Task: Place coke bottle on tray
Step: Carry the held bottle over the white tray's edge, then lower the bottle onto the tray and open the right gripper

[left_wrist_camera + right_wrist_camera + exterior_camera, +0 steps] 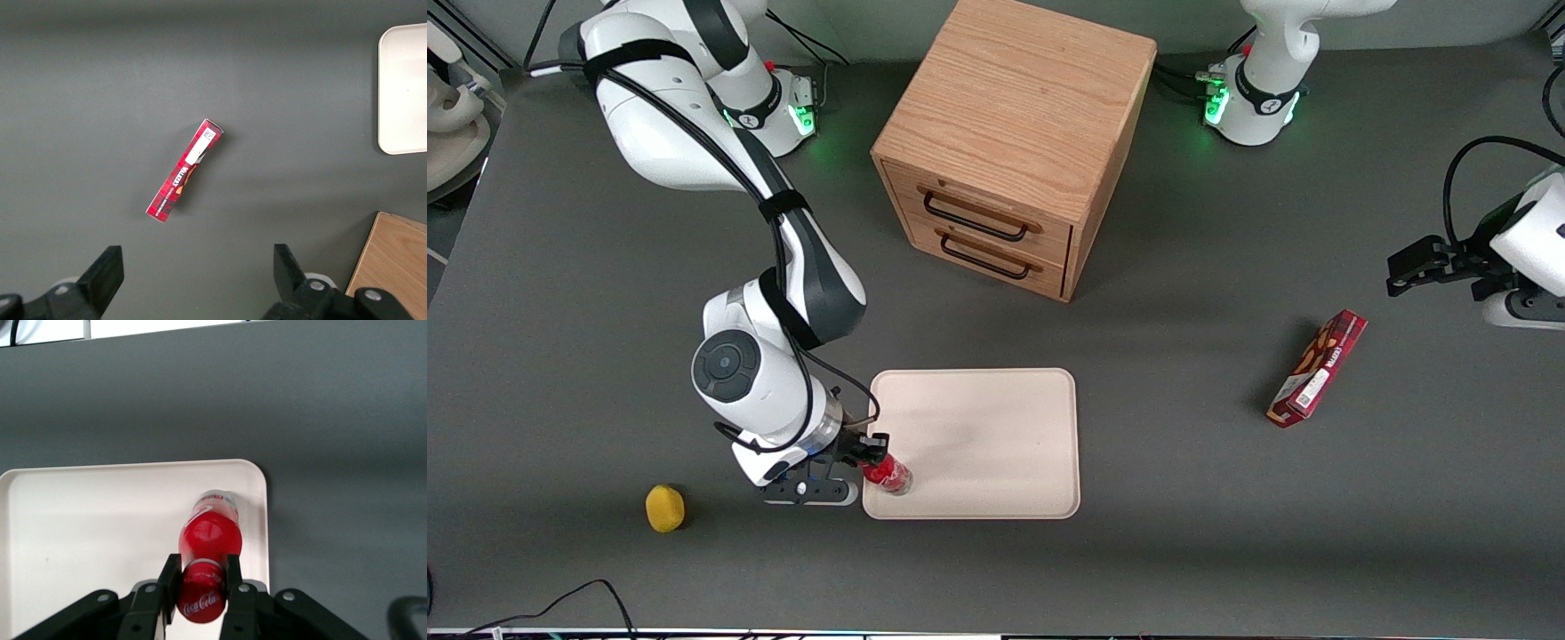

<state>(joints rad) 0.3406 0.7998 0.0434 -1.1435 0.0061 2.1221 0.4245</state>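
You had the gripper (201, 587) clamped on the coke bottle (889, 473) just below its cap, holding it upright over the tray (996, 427) corner nearest the front camera, apparently to set it down.

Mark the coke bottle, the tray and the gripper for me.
coke bottle (209, 535), right wrist view, red body.
tray (996, 427), front view, bare middle.
gripper (203, 585), right wrist view, between fingertips, shut on the bottle over the tray corner.
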